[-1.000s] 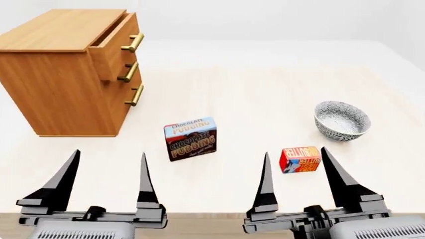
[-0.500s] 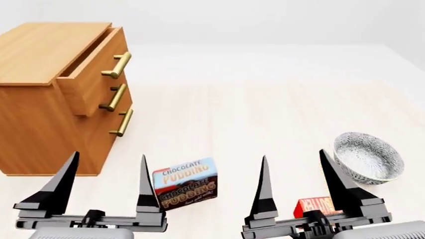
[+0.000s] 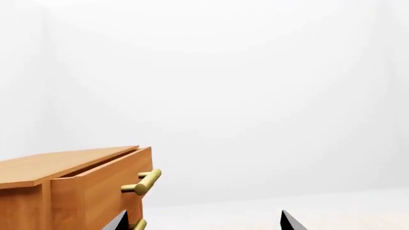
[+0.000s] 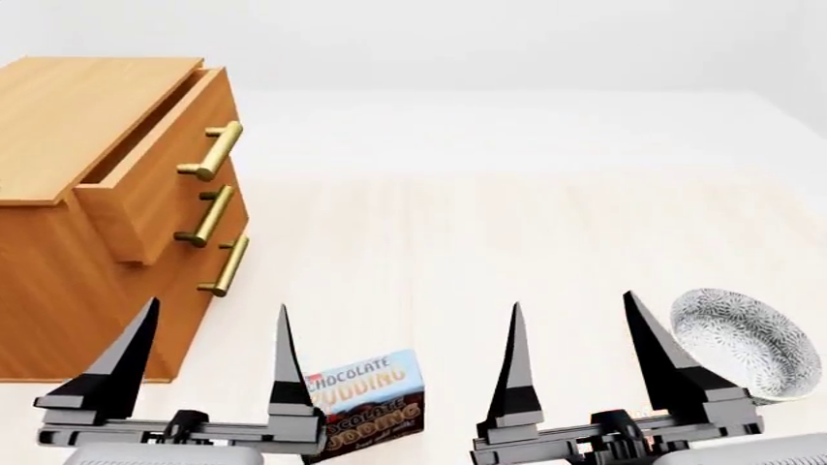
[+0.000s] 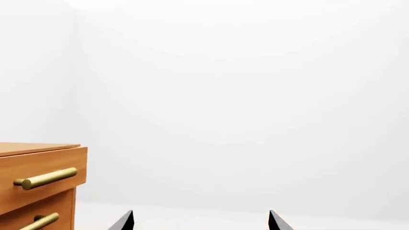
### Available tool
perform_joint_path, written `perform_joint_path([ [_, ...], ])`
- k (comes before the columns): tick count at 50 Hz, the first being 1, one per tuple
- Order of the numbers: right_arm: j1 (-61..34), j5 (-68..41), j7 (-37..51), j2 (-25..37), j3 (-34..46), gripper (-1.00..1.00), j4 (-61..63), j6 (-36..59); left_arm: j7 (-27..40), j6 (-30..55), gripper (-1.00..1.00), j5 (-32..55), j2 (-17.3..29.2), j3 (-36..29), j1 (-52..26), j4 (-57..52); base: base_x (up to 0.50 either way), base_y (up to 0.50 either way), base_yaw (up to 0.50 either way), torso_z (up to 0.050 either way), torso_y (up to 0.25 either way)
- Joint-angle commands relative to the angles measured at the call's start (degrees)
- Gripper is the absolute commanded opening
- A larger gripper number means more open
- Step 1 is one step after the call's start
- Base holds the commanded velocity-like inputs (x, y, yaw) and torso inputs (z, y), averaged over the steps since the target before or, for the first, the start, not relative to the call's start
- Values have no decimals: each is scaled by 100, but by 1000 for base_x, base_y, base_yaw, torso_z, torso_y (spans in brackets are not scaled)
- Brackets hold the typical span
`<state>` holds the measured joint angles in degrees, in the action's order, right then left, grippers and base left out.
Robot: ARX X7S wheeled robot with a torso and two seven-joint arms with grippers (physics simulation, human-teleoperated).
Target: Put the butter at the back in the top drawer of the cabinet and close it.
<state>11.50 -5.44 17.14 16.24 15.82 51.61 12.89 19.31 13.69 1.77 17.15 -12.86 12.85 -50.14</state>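
The cabinet (image 4: 77, 107) stands at the left of the head view, with its top drawer (image 4: 149, 199) pulled partly out and the inside not visible. The butter is out of view in every frame. My left gripper (image 4: 217, 308) is open and empty at the bottom left, in front of the cabinet. My right gripper (image 4: 572, 300) is open and empty at the bottom right. In the left wrist view the left gripper (image 3: 203, 220) points past the top drawer (image 3: 108, 182). The right wrist view shows the right gripper (image 5: 200, 220) and the cabinet's (image 5: 38, 165) brass handles.
A Chocolate Pudding box (image 4: 368, 402) stands on the pale table just right of my left gripper's inner finger. A patterned bowl (image 4: 737, 339) sits at the right, close to my right gripper. Two lower drawers (image 4: 213, 252) are shut.
The head view has shifted forward: cabinet, pudding box and bowl have slid down and nearer, and the butter has dropped out past the bottom edge. Both grippers stay open.
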Motion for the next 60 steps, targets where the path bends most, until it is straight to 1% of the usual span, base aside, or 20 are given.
perform_joint_path([
  [1,-9,-86,49,34,-3,100,-37,-3,46,-51,100,13,36,-43,13,47,500,0,0,0,0],
  [4,46,-30,82,47,-12,100,-57,-184,59,-69,100,17,40,-56,15,73,167,0,0,0,0],
  [11,72,-30,132,76,-22,100,-49,-239,81,-18,100,64,49,-42,-62,121,0,0,0,0,0],
  [14,74,-41,144,94,-26,100,-64,-255,78,182,100,112,62,5,-213,76,0,0,0,0,0],
  [17,71,-56,156,111,-29,100,-66,-257,41,660,100,221,83,82,-530,-98,0,0,0,0,0],
  [21,61,-70,166,130,-14,100,-73,-251,-86,1931,100,506,121,221,-1409,-550,0,0,0,0,0],
  [26,72,-99,179,163,-11,100,-60,-257,-310,4501,100,1497,-20,725,-3491,-963,0,0,0,0,0],
  [29,81,-124,189,192,-21,100,-2,-233,-372,6087,100,2246,-244,1244,-4979,-946,0,0,0,0,0],
  [31,84,-137,195,210,-27,100,27,-221,-430,6777,100,2468,-377,1444,-5761,-763,0,0,0,0,0],
  [33,83,-150,201,225,-29,100,44,-209,-457,7180,100,2557,-449,1497,-6349,-481,0,0,0,0,0],
  [37,91,-169,215,252,-31,100,72,-198,-447,7460,100,2581,-445,1335,-7104,153,0,0,0,0,0],
  [41,98,-177,231,272,-21,100,92,-195,-421,7552,100,2605,-446,1176,-7650,717,0,0,0,0,0],
  [49,87,-169,250,295,39,100,58,-191,-409,7347,100,2522,-435,740,-8507,1988,0,0,0,0,0],
  [54,47,-151,270,304,83,100,68,-126,-475,7167,100,2454,-389,469,-8871,2630,0,0,0,0,0],
  [60,21,-117,294,312,148,100,80,-80,-552,6825,100,2312,-452,356,-9091,3717,0,0,0,0,0],
])
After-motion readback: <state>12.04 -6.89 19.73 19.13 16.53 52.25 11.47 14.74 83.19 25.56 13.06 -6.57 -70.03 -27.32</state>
